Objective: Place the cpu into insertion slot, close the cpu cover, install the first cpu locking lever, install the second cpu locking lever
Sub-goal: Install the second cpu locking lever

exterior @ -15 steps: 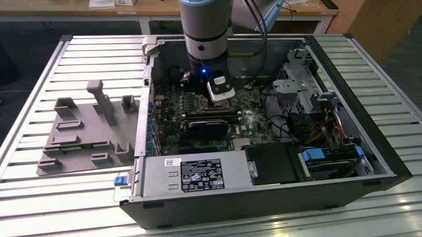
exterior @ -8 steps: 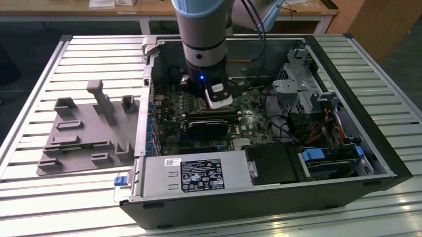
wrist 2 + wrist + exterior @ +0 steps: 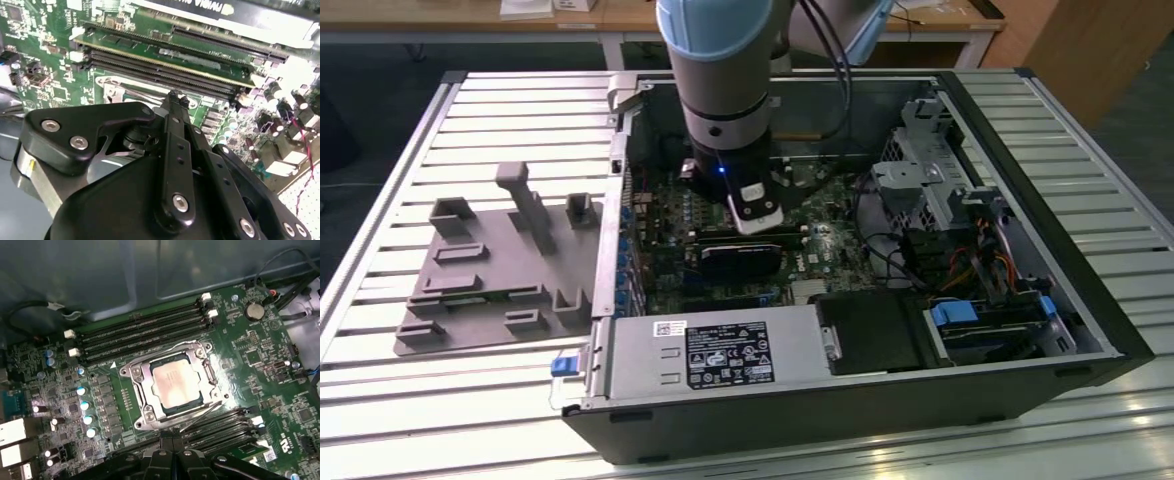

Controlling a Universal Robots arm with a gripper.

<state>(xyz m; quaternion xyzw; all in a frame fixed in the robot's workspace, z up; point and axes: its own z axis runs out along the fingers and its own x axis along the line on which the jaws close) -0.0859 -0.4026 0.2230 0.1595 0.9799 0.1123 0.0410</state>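
Your cpu (image 3: 172,384) already sits in the insertion slot (image 3: 143,399), dull metal top facing up, square with the socket. The cpu cover (image 3: 210,374) looks down over it, framing the chip through its window. A thin locking lever (image 3: 200,416) runs slantwise along the socket edge nearest the pincer; whether it is hooked I can't tell.

The pincer (image 3: 171,444) shows in the first wrist view as black fingertips drawn close together, nothing between them, so closed and empty by the look of it. It sits just beside the socket, on the side where that lever lies, with memory slots (image 3: 220,432) under and around the tips. So the chip lies straight ahead of the tips, and the lever is the nearest thing. In the second wrist view the pincer body (image 3: 175,165) blocks most of the socket; more memory slots (image 3: 165,65) run across beyond it.

In the exterior view the arm (image 3: 720,90) reaches straight down into the open computer case (image 3: 1067,300), which lies on its side on a slatted desk (image 3: 440,150). A grey holder tray (image 3: 494,270) sits on the exterior view's left of the case. Room is tight: case walls, cables and a black card (image 3: 740,258) close by the wrist.
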